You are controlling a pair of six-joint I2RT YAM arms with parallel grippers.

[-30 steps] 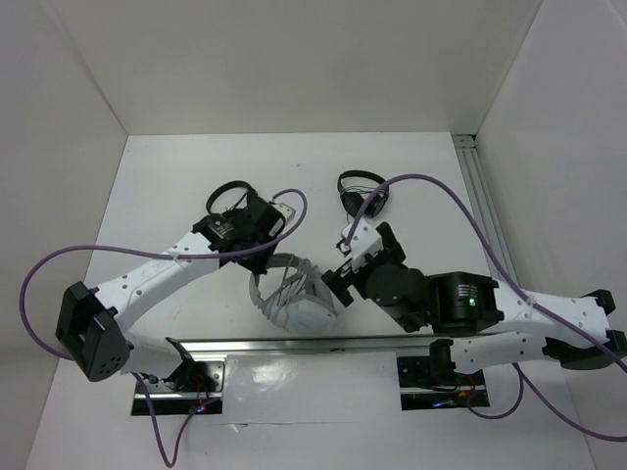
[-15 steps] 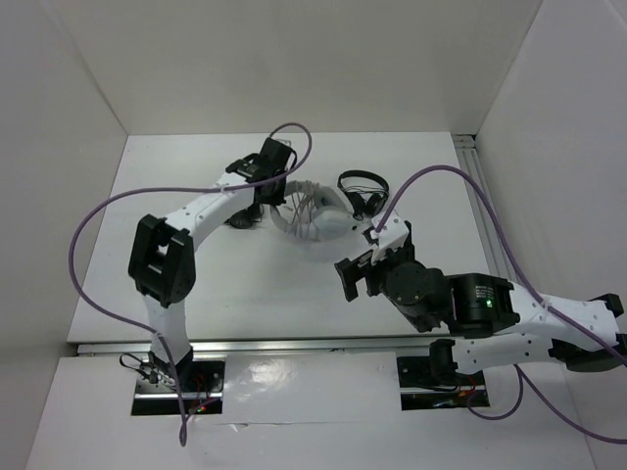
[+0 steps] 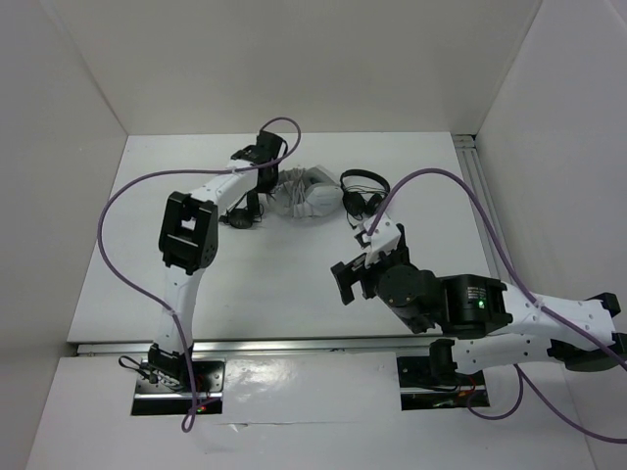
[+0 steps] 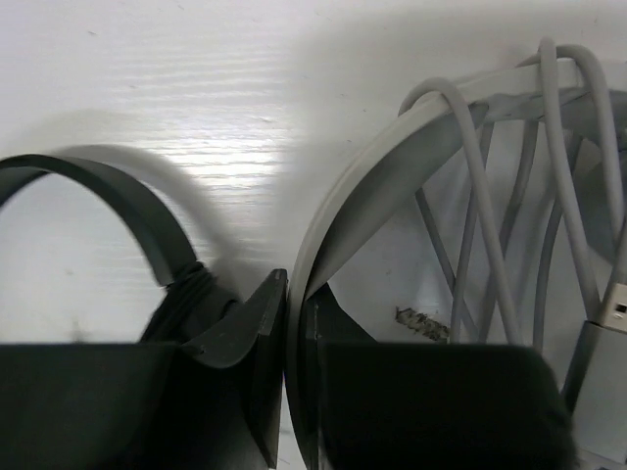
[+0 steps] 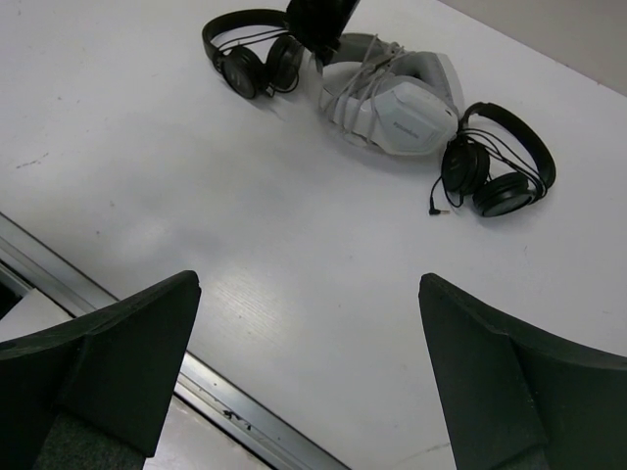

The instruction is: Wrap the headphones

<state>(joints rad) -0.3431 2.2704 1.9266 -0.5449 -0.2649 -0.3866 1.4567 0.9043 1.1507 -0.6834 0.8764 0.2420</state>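
The left gripper (image 4: pixel 295 304) is clamped on the headband (image 4: pixel 364 184) of the headphones (image 3: pixel 312 201) (cable (image 4: pixel 472 201) wound across it), presumably to steady them between two black headsets (image 5: pixel 251 51). The right gripper (image 5: pixel 306 294) is held wide and empty.

One black headset (image 5: pixel 241 70) lies on the white table (image 5: pixel 147 186), a second black headset (image 5: pixel 502 194) well apart

Tally by kind, nothing more.
One white-grey headphones (image 5: pixel 397 103); two black on-ear headphones (image 5: pixel 250 49) (image 5: pixel 500 162); two robot arms, left arm (image 3: pixel 186 235) and right arm (image 3: pixel 470 304).
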